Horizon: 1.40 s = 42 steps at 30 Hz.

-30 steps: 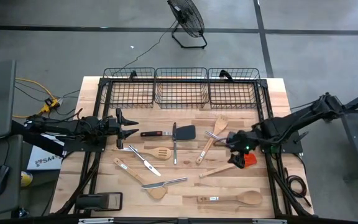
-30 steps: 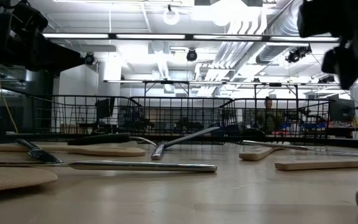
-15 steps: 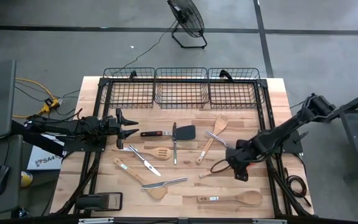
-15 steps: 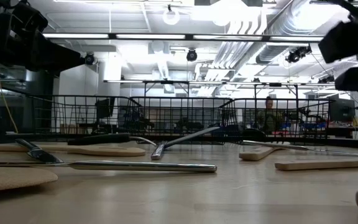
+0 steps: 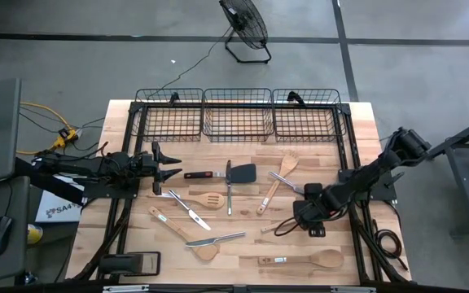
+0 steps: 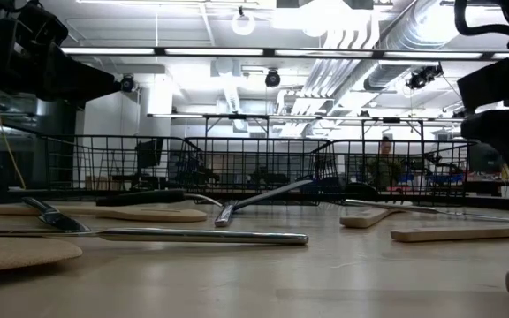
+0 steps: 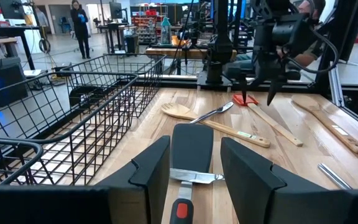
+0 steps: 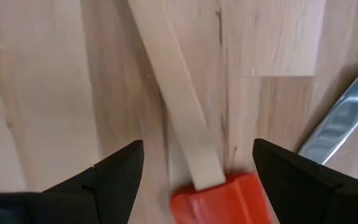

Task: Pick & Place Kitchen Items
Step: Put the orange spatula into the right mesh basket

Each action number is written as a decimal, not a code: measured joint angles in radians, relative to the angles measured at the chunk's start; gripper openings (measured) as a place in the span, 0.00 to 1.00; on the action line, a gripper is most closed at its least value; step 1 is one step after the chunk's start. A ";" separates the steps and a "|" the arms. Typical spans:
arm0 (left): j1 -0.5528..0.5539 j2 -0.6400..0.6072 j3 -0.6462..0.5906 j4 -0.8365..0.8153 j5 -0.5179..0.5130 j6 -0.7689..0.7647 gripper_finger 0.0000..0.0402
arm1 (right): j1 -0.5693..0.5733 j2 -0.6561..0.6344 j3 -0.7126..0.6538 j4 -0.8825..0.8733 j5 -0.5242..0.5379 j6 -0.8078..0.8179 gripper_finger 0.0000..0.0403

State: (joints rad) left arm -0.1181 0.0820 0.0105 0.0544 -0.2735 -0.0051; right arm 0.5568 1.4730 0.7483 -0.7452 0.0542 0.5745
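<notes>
The right hand (image 8: 191, 171) hangs with fingers wide astride the red-headed spatula (image 8: 194, 155), which lies on the surface's (image 5: 243, 248) right side beside a metal knife (image 8: 344, 124). Closing off-centre could skid the handle or nudge that knife. The left hand (image 5: 172, 172) waits half-open, holding nothing. Wire baskets (image 5: 238, 114) line the far edge; a fan (image 5: 247, 28) stands on the floor.

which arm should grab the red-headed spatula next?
Right. The right gripper is open directly over the red-headed spatula, fingers on either side of its wooden handle just above the red head. The left gripper sits far across the table, by the black turner.
</notes>
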 joint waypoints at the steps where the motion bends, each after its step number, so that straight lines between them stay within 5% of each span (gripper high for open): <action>1: 0.000 0.000 0.000 0.000 0.000 0.000 0.35 | 0.000 0.004 0.000 0.000 0.009 -0.015 0.73; 28: 0.000 0.000 0.000 0.000 0.000 0.000 0.35 | 0.000 0.008 -0.001 0.018 0.019 -0.187 0.73; 42: 0.000 0.000 0.000 0.000 0.000 0.000 0.35 | -0.001 0.116 0.003 0.097 -0.004 -0.189 0.73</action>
State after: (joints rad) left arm -0.1184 0.0820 0.0105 0.0543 -0.2733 -0.0051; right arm 0.5560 1.5890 0.7509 -0.6479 0.0501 0.3859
